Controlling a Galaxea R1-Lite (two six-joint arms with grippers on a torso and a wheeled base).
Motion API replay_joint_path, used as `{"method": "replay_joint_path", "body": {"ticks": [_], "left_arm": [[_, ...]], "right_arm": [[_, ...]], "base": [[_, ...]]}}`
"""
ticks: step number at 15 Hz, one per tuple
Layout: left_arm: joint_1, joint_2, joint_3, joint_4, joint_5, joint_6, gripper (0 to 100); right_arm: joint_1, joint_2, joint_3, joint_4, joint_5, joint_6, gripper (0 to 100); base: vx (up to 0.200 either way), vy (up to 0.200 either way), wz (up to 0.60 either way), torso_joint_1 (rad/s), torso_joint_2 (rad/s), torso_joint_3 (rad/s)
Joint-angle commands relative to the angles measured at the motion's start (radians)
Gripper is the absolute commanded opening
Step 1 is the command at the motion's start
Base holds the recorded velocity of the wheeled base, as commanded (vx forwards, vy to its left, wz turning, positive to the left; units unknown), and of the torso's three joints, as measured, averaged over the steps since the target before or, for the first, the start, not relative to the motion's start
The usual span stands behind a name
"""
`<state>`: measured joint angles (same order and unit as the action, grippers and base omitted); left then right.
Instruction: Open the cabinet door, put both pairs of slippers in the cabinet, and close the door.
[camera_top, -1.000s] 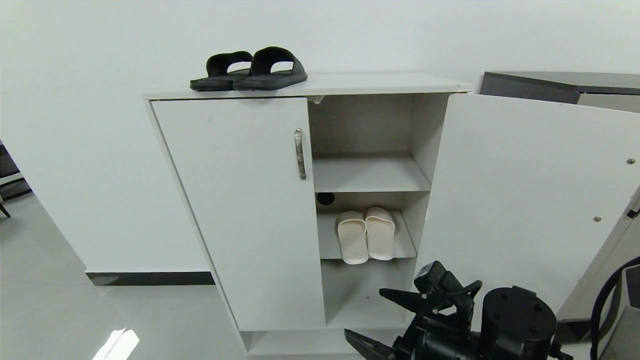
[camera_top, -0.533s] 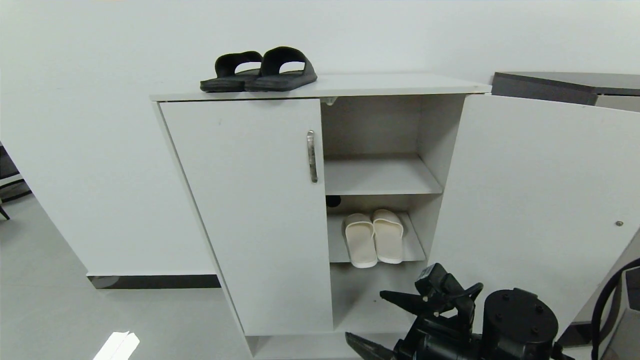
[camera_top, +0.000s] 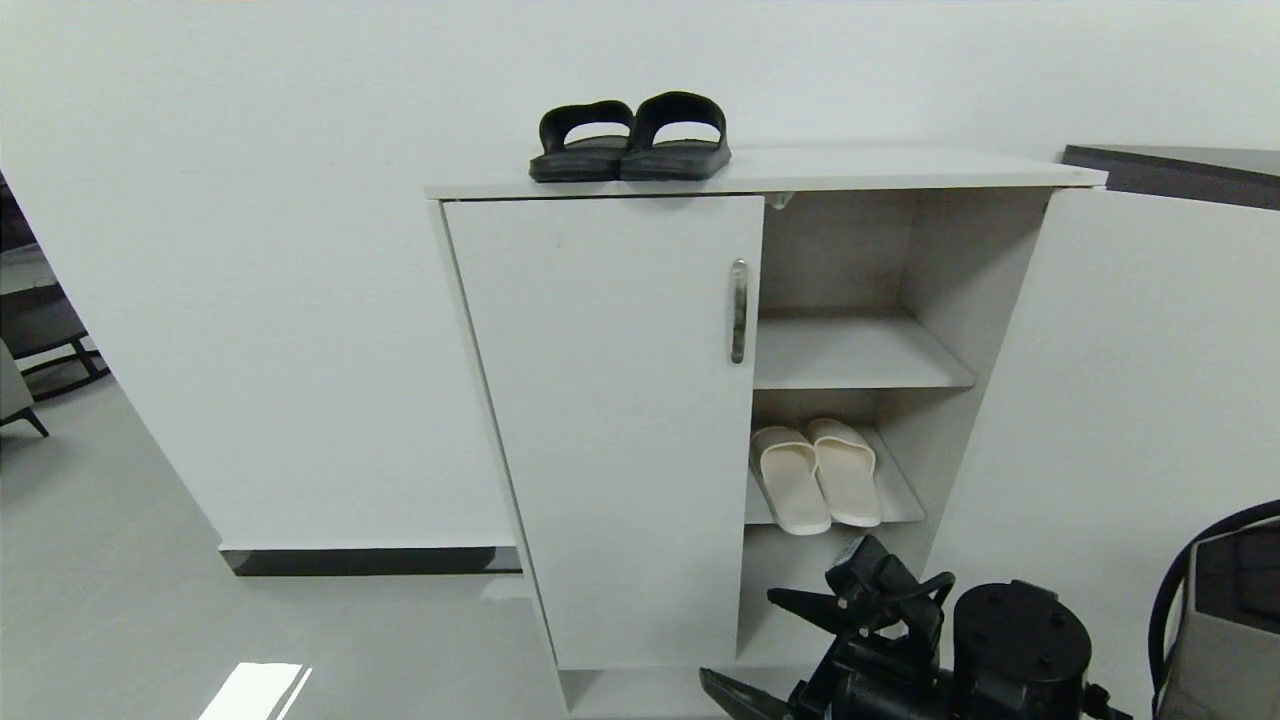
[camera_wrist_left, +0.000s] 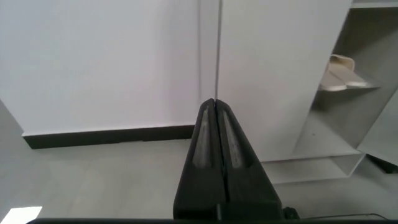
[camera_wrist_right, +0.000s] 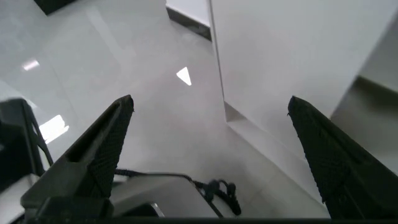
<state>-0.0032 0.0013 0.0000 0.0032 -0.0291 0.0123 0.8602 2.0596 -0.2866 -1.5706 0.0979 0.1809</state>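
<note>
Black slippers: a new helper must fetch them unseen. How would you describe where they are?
Find the white cabinet against the wall. On its top, above the closed door, sit the black slippers. Unlike them, the cream slippers lie inside on a shelf.

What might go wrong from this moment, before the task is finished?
1. The black open-toed slippers sit at the front edge of the white cabinet top; a clumsy grasp may knock them off.
2. The cream slippers slightly overhang their shelf, so the open right door may catch them when closing.
</note>
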Motion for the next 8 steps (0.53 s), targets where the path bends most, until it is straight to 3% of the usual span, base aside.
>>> {"method": "replay_joint_path", "body": {"ticks": [1,6,8], "left_arm": [[0.000,0.002,0.000,0.000,0.000,-0.002,0],[0.000,0.000,0.000,0.000,0.000,-0.002,0],[0.000,0.002,0.000,0.000,0.000,-0.002,0]], "right_arm": [[-0.001,0.011,0.014,0.000,0.002,-0.021,100],[-0.004,0.010,0.024,0.000,0.008,-0.026,100],[-0.004,0.011,0.024,0.000,0.008,-0.026,100]], "base": [[0.000,0.200,0.00,-0.002,0.00,0.002],[0.000,0.200,0.00,0.004,0.00,0.001],[0.000,0.000,0.00,0.000,0.00,0.000]]}}
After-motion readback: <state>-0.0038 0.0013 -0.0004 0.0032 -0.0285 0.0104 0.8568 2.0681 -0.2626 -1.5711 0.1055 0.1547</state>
